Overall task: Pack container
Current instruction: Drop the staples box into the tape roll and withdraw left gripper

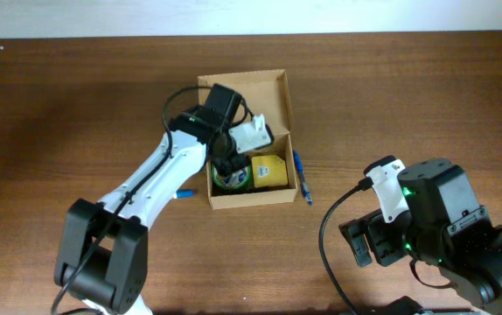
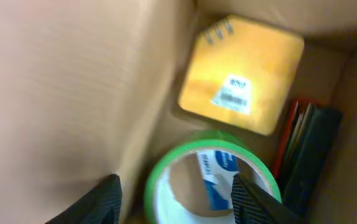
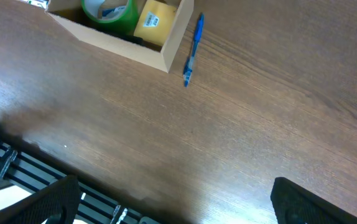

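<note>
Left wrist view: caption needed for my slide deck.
Left gripper, jaws apart, over a green tape roll beside a yellow square pad inside the tan corrugated cardboard box.

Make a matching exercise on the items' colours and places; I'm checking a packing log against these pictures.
Things:
1. tape roll
2. pen
3. labelled square pack
4. container

Descriptions:
a. yellow, inside the container
b. tan-brown cardboard, open on top
c. green, inside the container
d. blue, on the table beside the container

Pairs: 1-c; 2-d; 3-a; 4-b
</note>
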